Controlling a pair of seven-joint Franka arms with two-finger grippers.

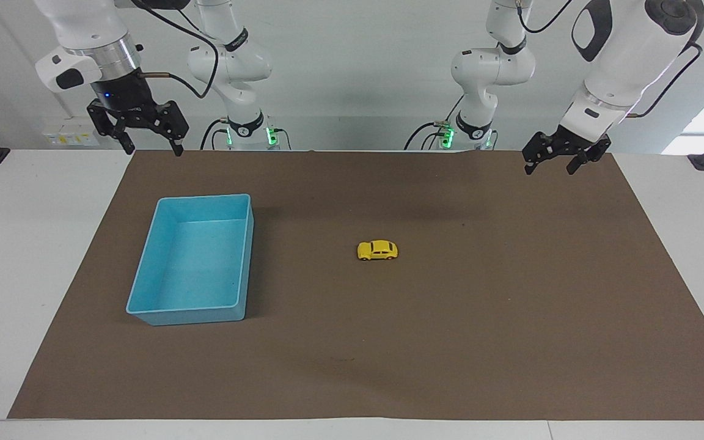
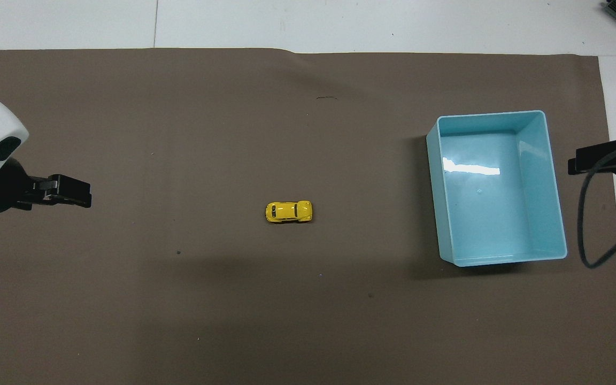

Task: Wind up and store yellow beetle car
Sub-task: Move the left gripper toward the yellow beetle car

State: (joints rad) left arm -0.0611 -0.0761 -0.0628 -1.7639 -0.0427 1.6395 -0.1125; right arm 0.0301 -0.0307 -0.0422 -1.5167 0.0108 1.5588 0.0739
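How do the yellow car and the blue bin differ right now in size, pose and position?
The yellow beetle car is tiny; the blue bin is far larger. The car lies crosswise mid-mat; the bin's long sides run away from the robots. The bin sits toward the right arm's end of the table, the car near the middle. Both rest on the brown mat, untouched by either gripper.

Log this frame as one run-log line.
car: on mat, untouched | bin: empty, toward right arm's end | left gripper: open, over mat edge | right gripper: open, waiting
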